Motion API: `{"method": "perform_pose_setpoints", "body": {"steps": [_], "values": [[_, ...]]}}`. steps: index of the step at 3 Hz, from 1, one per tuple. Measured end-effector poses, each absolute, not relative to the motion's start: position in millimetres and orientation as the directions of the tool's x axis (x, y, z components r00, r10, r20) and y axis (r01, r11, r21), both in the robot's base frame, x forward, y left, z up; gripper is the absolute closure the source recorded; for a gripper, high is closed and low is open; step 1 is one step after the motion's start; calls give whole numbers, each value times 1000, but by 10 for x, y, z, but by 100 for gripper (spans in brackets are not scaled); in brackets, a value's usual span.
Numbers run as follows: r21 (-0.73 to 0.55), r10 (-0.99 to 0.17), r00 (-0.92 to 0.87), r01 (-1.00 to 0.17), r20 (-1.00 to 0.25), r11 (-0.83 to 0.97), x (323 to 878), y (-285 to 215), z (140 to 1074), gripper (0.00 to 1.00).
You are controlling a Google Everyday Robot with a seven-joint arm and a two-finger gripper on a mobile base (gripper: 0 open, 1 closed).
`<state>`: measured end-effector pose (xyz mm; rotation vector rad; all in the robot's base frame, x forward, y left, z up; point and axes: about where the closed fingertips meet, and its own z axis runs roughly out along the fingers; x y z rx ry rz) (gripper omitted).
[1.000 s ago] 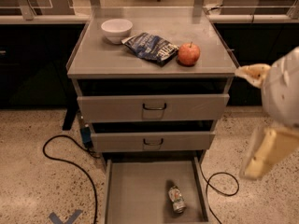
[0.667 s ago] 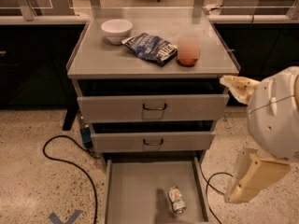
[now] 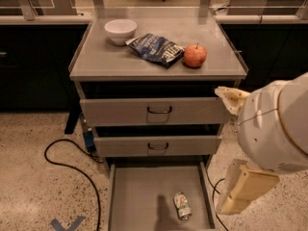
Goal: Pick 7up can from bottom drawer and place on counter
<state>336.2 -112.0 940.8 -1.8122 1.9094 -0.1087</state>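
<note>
Bottom drawer (image 3: 130, 196) is pulled fully out at lower centre of the frame, with its flat grey floor showing. 7up can (image 3: 182, 206) lies on its side on that floor, right of centre and toward the bottom edge of the frame, close to the drawer's right wall but not touching it. A dark shadow falls on the floor just left of the can. Gripper (image 3: 242, 190) shows as a cream-coloured blocky piece at lower right, outside the drawer's right wall, above the floor and level with the can but apart from it. It is fully open; it does not have the can. The big white rounded arm body (image 3: 276, 124) fills the right edge, with a cream tip poking left near the top drawer's right end. Top drawer (image 3: 115, 112) and middle drawer (image 3: 125, 146) are each slightly ajar, with dark handles at centre. Counter (image 3: 110, 57) in upper centre holds a white bowl (image 3: 120, 30) at back left, a blue chip bag (image 3: 156, 48) in the middle, and a red apple (image 3: 195, 55) just right of the bag. A black cable (image 3: 72, 165) loops over the speckled floor at lower left, and a blue tape mark (image 3: 67, 224) sits at the bottom edge.
</note>
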Motion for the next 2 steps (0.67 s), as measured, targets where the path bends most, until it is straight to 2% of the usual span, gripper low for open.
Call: {"method": "perform_pose_setpoints", "body": {"steps": [2], "values": [[-188,-958,-101,-970,-267,155,4094,-1012,7554,0]]}}
